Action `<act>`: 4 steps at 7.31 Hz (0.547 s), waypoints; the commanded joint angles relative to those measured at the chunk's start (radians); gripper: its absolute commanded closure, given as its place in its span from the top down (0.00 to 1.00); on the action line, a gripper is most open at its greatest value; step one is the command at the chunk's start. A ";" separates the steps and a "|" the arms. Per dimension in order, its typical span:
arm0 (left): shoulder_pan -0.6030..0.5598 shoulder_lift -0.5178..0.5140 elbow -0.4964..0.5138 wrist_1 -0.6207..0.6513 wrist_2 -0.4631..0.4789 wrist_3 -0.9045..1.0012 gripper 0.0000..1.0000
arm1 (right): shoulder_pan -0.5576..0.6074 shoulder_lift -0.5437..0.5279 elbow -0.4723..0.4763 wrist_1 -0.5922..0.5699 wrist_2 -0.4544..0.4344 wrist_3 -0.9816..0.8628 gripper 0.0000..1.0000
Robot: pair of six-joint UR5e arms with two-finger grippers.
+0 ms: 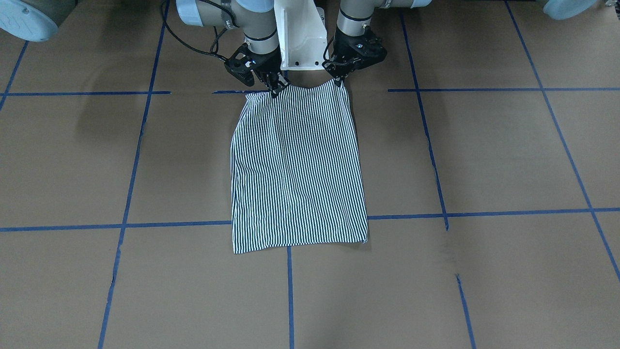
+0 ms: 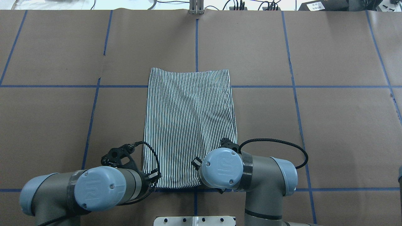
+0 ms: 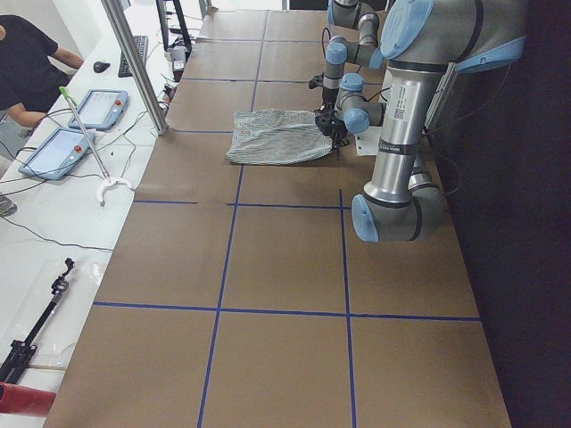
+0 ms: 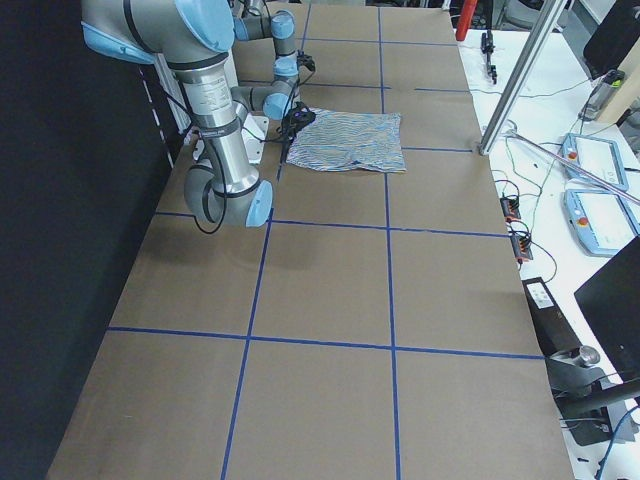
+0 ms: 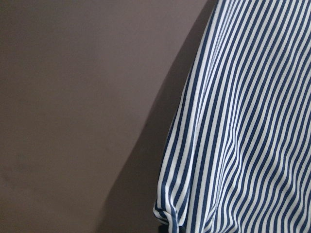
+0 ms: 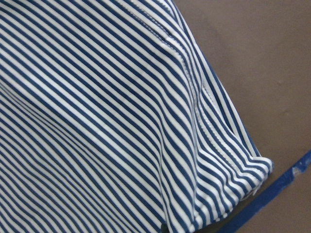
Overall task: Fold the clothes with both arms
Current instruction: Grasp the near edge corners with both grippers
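The thin-striped navy-and-white cloth shirt (image 1: pixel 298 169) lies folded into a long, narrow rectangle straight out in front of the white metal pedestal base (image 1: pixel 300 39). Its far hem lies flat, while the edge nearest the base is lifted near both corners and sags a little between them. The black two-finger left gripper (image 1: pixel 340 80) is closed on the corner just in front of the base's left side. The black two-finger right gripper (image 1: pixel 274 89) is pinched on the near edge, a little in from the other corner, just in front of the base's right side. In the left wrist view the stripes bunch into a small gathered tip at the held corner. The grey jointed left arm (image 2: pixel 94 188) reaches in level from the base's left, wrist turned down over the cloth. The grey jointed right arm (image 2: pixel 260 171) stands bent close beside the base, wrist also pointing down. The shirt rests on the brown paper-covered table (image 1: pixel 484 155), which blue tape lines (image 1: pixel 484 213) cross in a grid, one running under the cloth well out from the base.
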 commanded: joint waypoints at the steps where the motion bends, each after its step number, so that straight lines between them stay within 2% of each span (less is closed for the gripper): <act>1: 0.018 0.014 -0.043 0.010 -0.019 0.003 0.00 | -0.007 -0.007 0.002 0.009 -0.009 -0.015 0.00; 3: -0.043 -0.025 0.031 -0.002 -0.005 0.044 0.00 | 0.013 0.021 0.000 0.015 -0.045 -0.083 0.00; 4: -0.062 -0.026 0.037 0.000 -0.005 0.127 0.00 | 0.039 0.022 -0.004 0.044 -0.045 -0.090 0.00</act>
